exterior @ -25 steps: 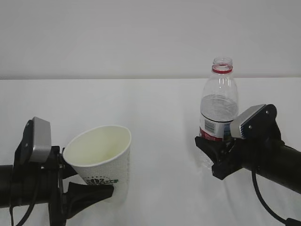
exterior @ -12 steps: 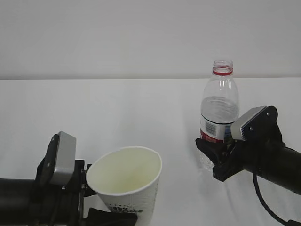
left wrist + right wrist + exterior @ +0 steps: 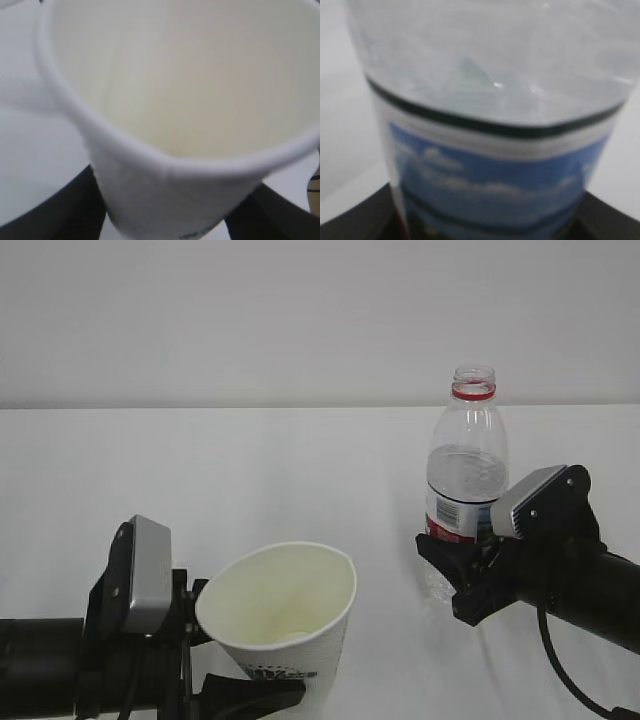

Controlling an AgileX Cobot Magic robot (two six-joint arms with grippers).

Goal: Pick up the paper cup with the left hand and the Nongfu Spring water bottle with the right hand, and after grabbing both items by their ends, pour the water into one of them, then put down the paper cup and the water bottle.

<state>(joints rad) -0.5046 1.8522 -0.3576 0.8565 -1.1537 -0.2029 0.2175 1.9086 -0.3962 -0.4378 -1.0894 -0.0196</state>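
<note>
We've got both grabbed: left tool (image 3: 235, 680) grasping the cup (image 3: 285, 615), right tool (image 3: 455, 575) grasping the bottle (image 3: 466, 475) upright; pouring and set-down remain

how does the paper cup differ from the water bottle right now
The paper cup is white, opaque, short and tilted toward the camera; the water bottle is clear, taller and upright. The cup looks empty, the bottle partly full. Each is open-topped and gripped near its base.

Left tool (image 3: 240, 680) carried paper cup (image 3: 283, 620) rightward, toward camera
</note>
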